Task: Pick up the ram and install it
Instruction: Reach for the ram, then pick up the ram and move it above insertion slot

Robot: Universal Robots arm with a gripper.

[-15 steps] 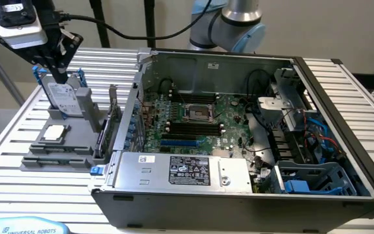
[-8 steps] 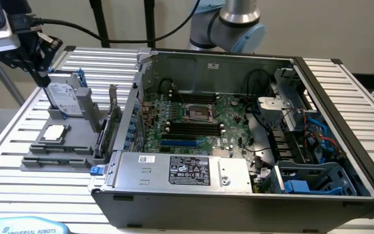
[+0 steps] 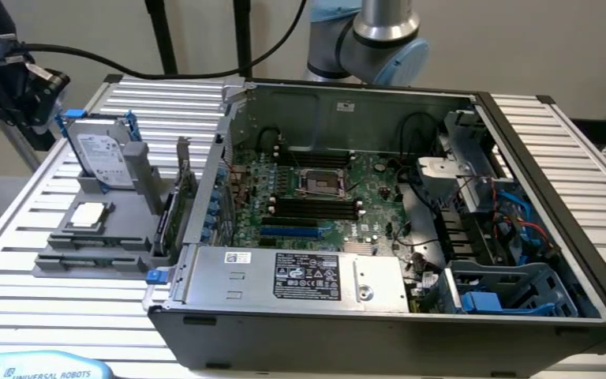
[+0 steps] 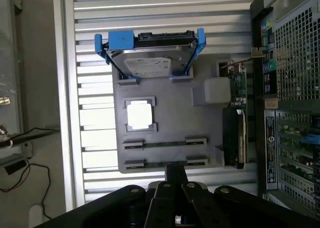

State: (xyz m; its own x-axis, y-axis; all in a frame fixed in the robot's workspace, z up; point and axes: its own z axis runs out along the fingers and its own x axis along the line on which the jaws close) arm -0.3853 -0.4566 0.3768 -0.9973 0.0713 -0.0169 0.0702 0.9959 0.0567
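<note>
A hard drive [image 3: 103, 154] is held upright in a grey holder [image 4: 175, 118]; a square processor [image 3: 89, 213] is laid flat beside it, on a slatted table [image 3: 9, 229].

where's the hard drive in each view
Exterior view: the hard drive stands on edge at the far end of the holder, toward the exterior view's left, outside the case.
Wrist view: the hard drive stands at the end of the holder away from the hand.
Shared landmark: the silver chip lying on the holder beside the drive.
</note>
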